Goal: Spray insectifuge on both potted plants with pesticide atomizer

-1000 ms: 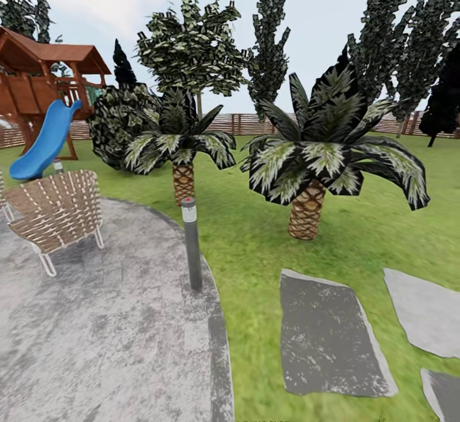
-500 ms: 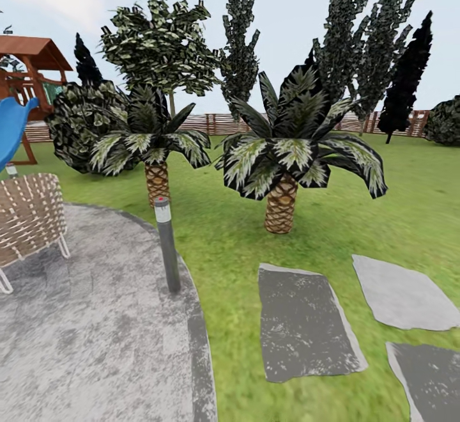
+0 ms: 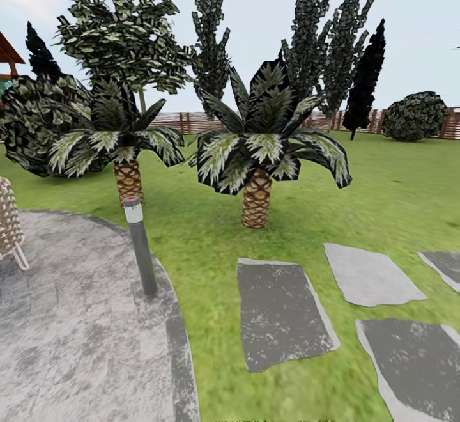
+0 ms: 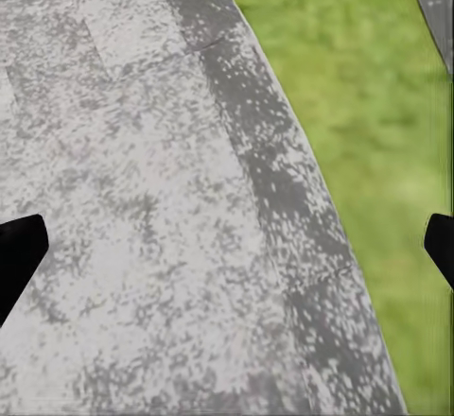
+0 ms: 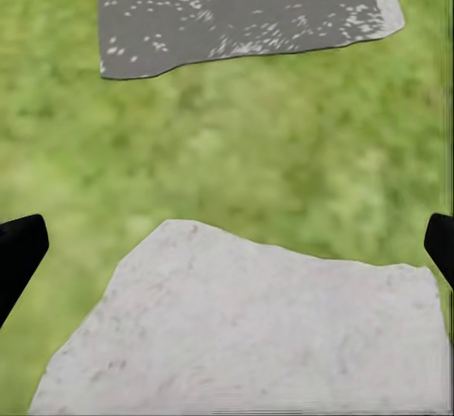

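Scanning garden (image 3: 383, 179) en route; atomizer, pots unseen; L end effector (image 4: 227, 246) over paving (image 4: 113, 199), R end effector (image 5: 227, 246) over stepping stone (image 5: 255, 331); both wide apart, empty, presumably ready to grasp.

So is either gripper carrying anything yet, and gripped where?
Nothing is held. The left gripper has its fingers spread wide over bare paving; the right gripper is equally open above grass and a stepping stone.
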